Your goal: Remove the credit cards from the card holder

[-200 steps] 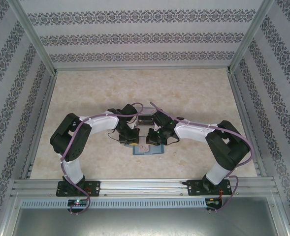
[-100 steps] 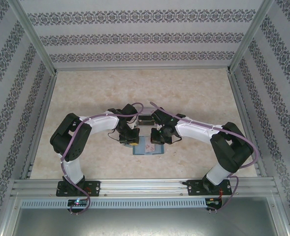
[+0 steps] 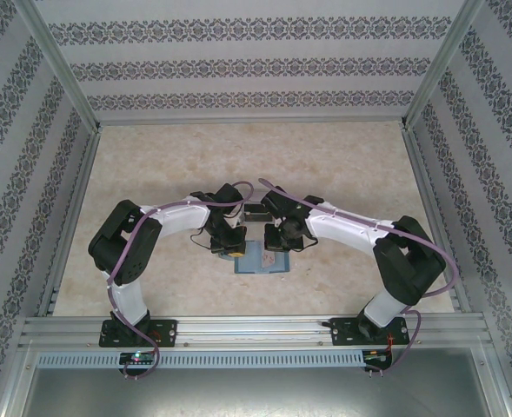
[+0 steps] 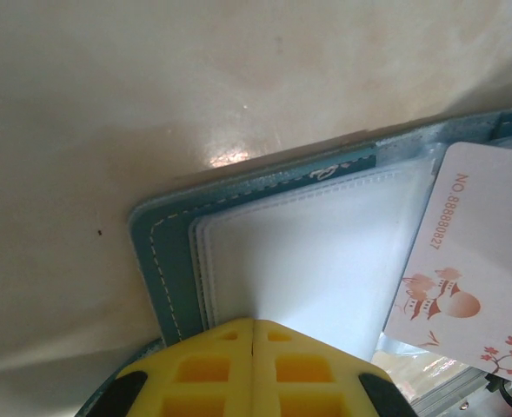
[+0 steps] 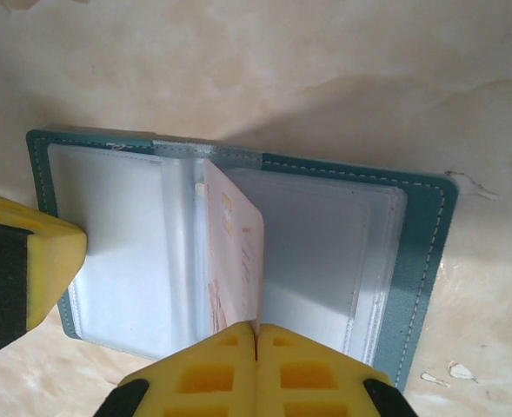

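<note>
Teal card holder (image 5: 416, 261), open flat on table (image 3: 151, 174): left gripper (image 4: 253, 347) closed empty, pinning its sleeves (image 4: 325, 252); right gripper (image 5: 256, 347) pinching pink credit card (image 5: 238, 252) by its edge; risk: card slips or drags holder up.

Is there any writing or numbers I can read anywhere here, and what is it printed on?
"NO.88888827": on the pale card, above a reddish blossom drawing; the last digits are uncertain.
Small white mark on the rim of the teal card holder: too small to read.
Print on the same card in the right wrist view: seen nearly edge-on, unreadable.
</note>
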